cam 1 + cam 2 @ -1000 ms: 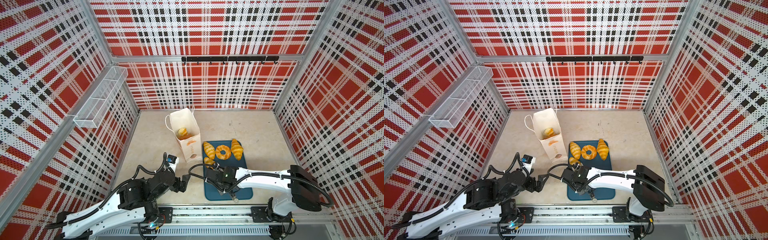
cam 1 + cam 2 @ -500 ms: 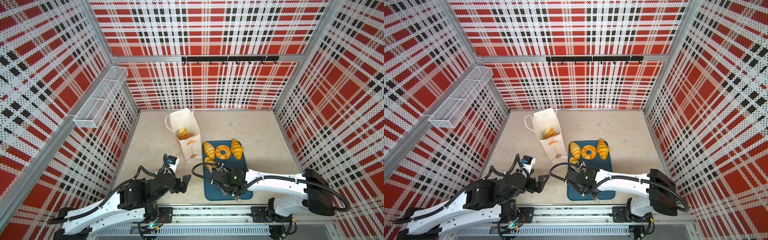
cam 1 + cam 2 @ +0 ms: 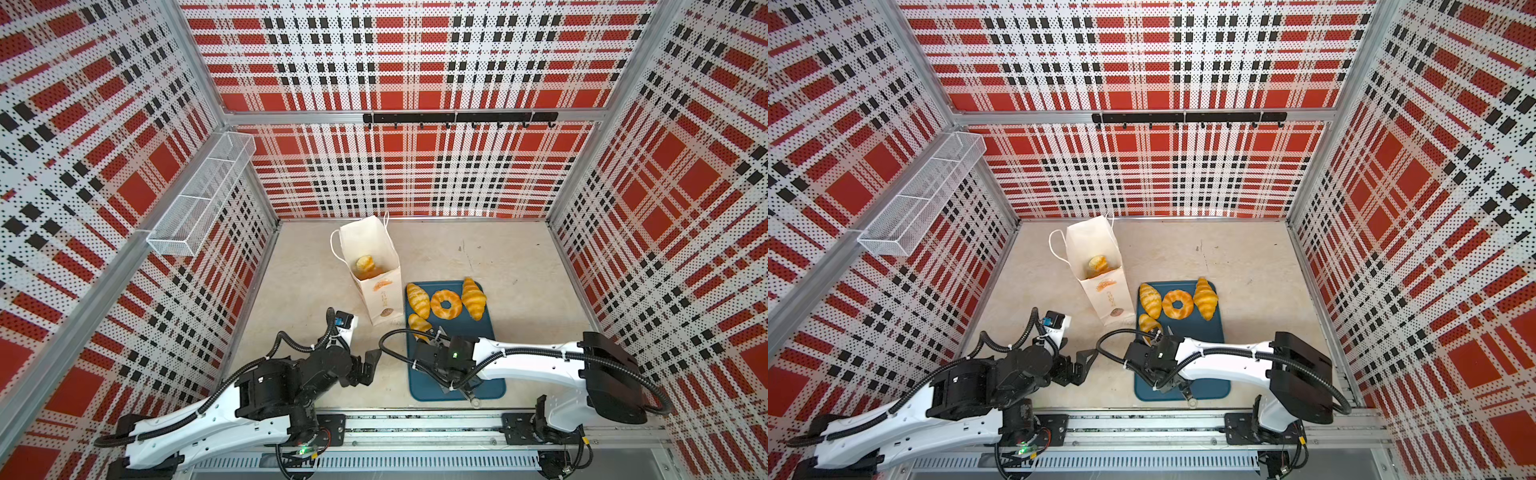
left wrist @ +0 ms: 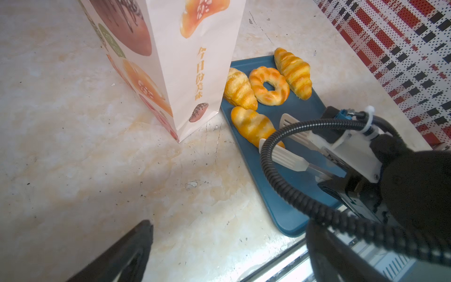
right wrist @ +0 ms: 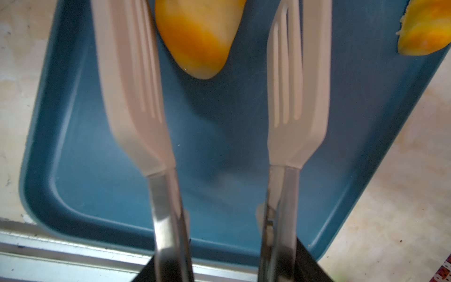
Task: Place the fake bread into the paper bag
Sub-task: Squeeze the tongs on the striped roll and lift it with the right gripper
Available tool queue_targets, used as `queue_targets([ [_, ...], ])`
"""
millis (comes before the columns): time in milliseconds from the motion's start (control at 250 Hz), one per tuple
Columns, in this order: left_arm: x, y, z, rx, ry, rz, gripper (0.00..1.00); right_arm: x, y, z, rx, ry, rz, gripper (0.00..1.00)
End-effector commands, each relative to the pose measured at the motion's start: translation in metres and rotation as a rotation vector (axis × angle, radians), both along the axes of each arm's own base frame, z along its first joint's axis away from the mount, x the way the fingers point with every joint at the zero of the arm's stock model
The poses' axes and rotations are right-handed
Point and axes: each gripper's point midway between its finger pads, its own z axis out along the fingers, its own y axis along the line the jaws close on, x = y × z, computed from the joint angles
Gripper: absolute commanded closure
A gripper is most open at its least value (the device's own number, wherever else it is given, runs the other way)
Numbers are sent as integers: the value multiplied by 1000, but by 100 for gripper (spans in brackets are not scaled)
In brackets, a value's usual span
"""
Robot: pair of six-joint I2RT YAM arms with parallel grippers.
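- Clamped in the right gripper (image 3: 433, 353): white slotted tongs (image 5: 131, 97), blades parted either side of the near-left croissant (image 5: 197, 36). Probably lining up a pinch; contact unclear.
- Standing upright just left of the teal tray (image 5: 219, 146): the paper bag (image 3: 380, 299), mouth open, likely for a short carry. At least one pastry (image 3: 365, 264) inside.
- Lined up at the tray's far end, awaiting pickup: far-left croissant (image 3: 417, 298), ring doughnut (image 3: 446, 304), far-right croissant (image 3: 473, 297).
- Spread wide and empty, nearer than the bag: left gripper (image 3: 368, 365), seemingly parked clear of the tongs' path.
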Motion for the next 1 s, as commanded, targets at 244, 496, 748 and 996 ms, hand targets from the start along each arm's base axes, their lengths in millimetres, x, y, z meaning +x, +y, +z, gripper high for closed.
queue_targets([
  [244,3,8,5,-12,-23,38,1,18,24,3,-4,-6,47,46],
  [496,3,13,7,-18,-30,48,1,14,16,1,-30,26,55,54],
  [748,3,13,9,-19,-32,49,1,11,4,8,-46,24,41,63],
  [996,3,12,14,-21,-38,47,1,7,-5,23,31,-5,17,68],
])
